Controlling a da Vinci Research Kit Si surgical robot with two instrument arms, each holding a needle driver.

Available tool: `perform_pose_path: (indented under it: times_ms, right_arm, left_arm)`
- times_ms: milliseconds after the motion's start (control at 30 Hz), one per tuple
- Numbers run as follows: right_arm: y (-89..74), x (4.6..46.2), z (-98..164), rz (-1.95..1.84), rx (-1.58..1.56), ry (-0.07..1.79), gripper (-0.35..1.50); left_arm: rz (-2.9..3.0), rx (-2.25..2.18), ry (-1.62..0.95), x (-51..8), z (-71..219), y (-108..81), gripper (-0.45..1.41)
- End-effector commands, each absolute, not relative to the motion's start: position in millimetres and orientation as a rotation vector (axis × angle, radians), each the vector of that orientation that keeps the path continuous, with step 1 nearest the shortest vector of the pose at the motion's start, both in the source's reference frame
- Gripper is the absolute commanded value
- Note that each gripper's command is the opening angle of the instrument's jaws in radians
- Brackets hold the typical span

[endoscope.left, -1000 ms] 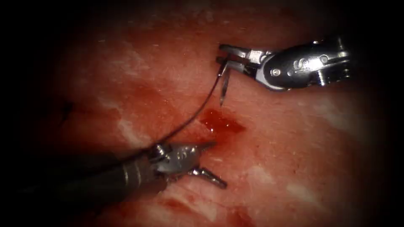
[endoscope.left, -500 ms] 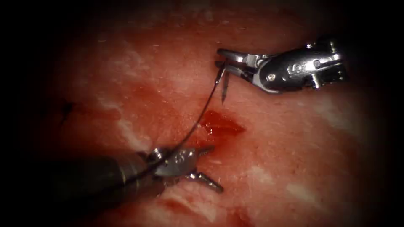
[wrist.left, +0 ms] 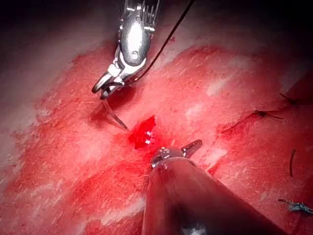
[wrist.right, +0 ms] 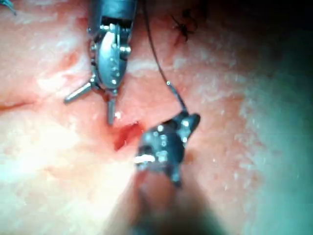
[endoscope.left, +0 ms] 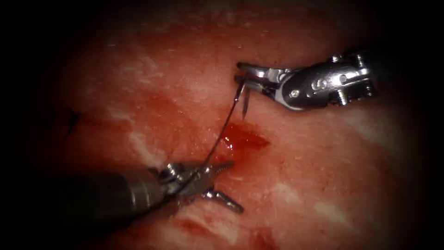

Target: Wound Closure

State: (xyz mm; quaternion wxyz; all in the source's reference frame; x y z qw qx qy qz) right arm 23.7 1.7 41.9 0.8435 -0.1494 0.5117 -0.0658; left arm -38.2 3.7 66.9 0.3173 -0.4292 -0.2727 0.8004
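The tissue point(endoscope.left: 323, 153) has a short cut point(endoscope.left: 243, 139) with red fluid in it. My right tool point(endoscope.left: 241, 74) hovers just above the cut, shut on the curved needle point(endoscope.left: 244, 99) behind its middle, toward the thread end. The needle's point hangs free over the cut, outside the tissue. Dark thread point(endoscope.left: 219, 134) runs from the needle down-left across my left tool point(endoscope.left: 236, 186), which is open, holds nothing, and lies at the cut's left edge. The left wrist view shows the right tool point(wrist.left: 103, 90), needle point(wrist.left: 116, 116) and cut point(wrist.left: 143, 135). The right wrist view shows the left tool point(wrist.right: 90, 110) spread open.
Earlier stitches with dark knots point(wrist.left: 266, 115) sit in the tissue away from this cut, with a loose cut thread end point(wrist.left: 297, 207) nearby. Another knot point(wrist.right: 183, 27) lies beyond the left tool in the right wrist view.
The right tool has shifted slightly down and left with the needle. The left tool has stayed nearly in place, still open. The thread now runs straighter between them.
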Motion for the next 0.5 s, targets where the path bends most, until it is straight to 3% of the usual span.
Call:
perform_pose_path:
  times_ms: [33,500]
  right_arm:
    - [0.9,24.2,42.4,-0.148,-0.299,1.07,-0.35]
    - [-4.3,23.8,44.9,-0.233,-0.244,1.016,-0.35]
  left_arm:
    - [2.107,-1.13,-0.721,-38.8,67.5,3.2,0.78]
    - [2.104,-1.13,-0.733,-38.5,67.4,3.2,0.78]
